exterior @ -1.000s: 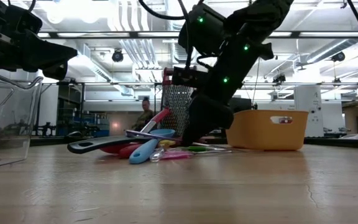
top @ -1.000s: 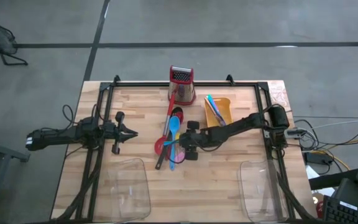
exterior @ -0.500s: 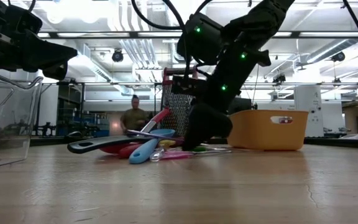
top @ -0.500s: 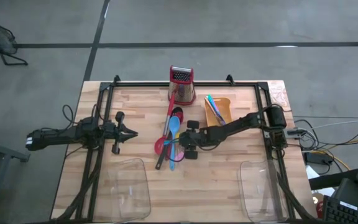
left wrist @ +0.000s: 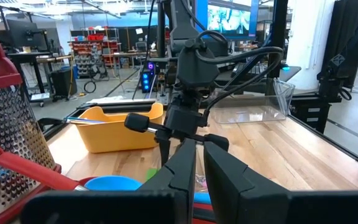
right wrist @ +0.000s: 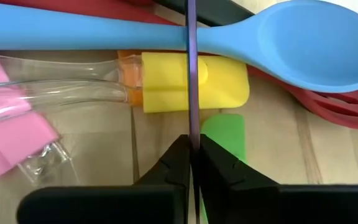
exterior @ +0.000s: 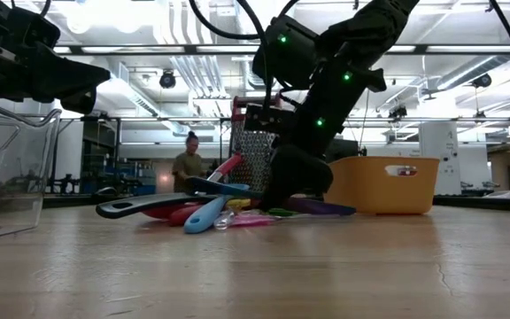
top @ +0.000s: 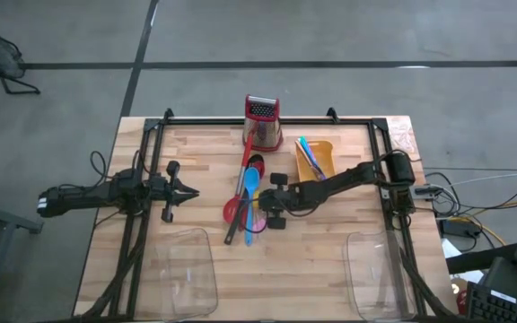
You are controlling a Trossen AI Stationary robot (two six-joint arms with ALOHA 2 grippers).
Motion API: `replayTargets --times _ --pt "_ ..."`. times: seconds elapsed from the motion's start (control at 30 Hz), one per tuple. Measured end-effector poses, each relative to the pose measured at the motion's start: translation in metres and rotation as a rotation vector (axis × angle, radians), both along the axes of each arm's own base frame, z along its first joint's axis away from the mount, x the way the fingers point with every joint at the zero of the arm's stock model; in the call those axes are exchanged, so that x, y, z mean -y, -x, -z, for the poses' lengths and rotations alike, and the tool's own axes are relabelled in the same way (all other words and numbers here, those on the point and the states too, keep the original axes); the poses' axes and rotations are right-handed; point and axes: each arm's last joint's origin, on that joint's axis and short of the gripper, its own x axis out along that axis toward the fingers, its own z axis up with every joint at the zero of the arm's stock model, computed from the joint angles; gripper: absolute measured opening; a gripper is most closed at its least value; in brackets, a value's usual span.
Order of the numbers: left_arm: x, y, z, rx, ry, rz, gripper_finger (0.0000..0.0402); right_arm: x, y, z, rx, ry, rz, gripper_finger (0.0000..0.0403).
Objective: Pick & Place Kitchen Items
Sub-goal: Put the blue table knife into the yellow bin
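Observation:
The kitchen items lie in a pile (top: 245, 202) at mid-table: a blue spoon (right wrist: 166, 32), a red slotted spatula (right wrist: 328, 102), a black ladle (exterior: 140, 207), and yellow (right wrist: 219, 84), green (right wrist: 222, 134) and pink (right wrist: 17, 130) pieces. My right gripper (top: 260, 213) is low over the pile's right side, shut on a thin purple stick (right wrist: 191, 74). My left gripper (top: 191, 191) hangs shut above the table's left half, holding nothing. My right gripper pinches the thin purple stick (right wrist: 191, 134) between its two fingertips, one on each flat side. The fingers slant down from the table's right side. The stick runs on ahead over the yellow piece and the blue spoon; in the low view its purple end (exterior: 326, 208) slopes toward the table.
A red-handled metal grater (top: 263, 121) stands at the far edge. A yellow bin (top: 317, 161) holding thin sticks sits right of the pile. Two clear plastic trays (top: 191, 269) (top: 375, 269) stand near the front edge. A person (exterior: 187, 164) is in the room behind.
My right gripper has shut on the purple stick while staying low at the pile. The stick now stands on edge between the fingers, and in the low view its purple end slopes toward the table.

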Motion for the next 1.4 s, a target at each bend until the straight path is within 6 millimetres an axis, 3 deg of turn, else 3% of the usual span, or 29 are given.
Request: replayTargets --times 0.23,0.53,0.7,0.87,1.07,1.4 --pt "0.0 0.0 0.0 0.0 0.0 0.0 0.0039 0.001 0.002 -0.016 0.039 0.013 0.023 0.0014" --pt "0.0 0.0 0.0 0.0 0.0 0.0 0.0039 0.006 0.019 -0.066 0.142 0.066 0.172 0.0016" --pt "0.0 0.0 0.0 0.0 0.0 0.0 0.0039 0.01 0.04 -0.1 0.213 0.107 0.313 0.0014" --pt "0.0 0.0 0.0 0.0 0.0 0.0 0.0039 0.019 0.074 -0.116 0.264 0.173 0.505 0.0016" --pt "0.0 0.0 0.0 -0.001 0.0 -0.001 0.0039 0.04 0.108 -0.104 0.358 0.149 0.709 0.0017" --pt "0.0 0.0 0.0 -0.001 0.0 0.0 0.0039 0.065 0.129 -0.063 0.382 0.148 0.817 0.0017"
